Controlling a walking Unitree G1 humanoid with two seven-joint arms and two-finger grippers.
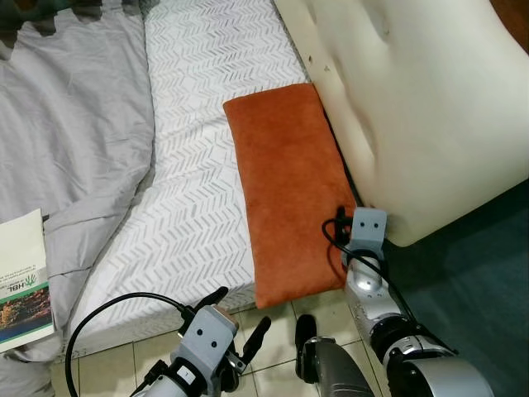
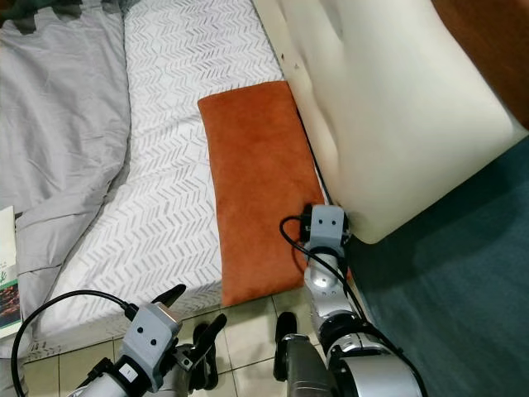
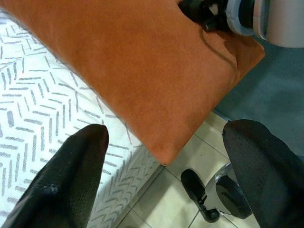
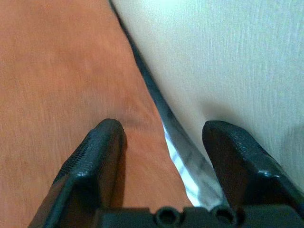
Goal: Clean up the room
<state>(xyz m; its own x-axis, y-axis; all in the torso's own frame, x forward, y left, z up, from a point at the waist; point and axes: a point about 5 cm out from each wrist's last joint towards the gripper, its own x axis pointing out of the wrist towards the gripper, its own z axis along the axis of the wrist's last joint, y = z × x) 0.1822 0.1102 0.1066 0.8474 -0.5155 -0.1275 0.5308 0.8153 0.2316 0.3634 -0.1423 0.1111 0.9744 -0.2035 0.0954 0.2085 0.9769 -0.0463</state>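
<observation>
Right gripper (image 4: 161, 137) sat open at the pillow's (image 1: 289, 190) edge by the headboard (image 1: 413, 99), holding nothing; left gripper (image 1: 240, 318) open near its corner

My hand (image 4: 164, 142) is spread open, one finger (image 4: 92, 159) at lower left resting over the orange cushion (image 4: 61, 80), the other at lower right against the cream headboard (image 4: 228, 57). Between them, a strip of patterned sheet (image 4: 183, 164) shows in the dark gap.

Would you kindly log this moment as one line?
right gripper: open, at orange cushion edge beside cream headboard | left gripper: open, above tiled floor near bed
</observation>
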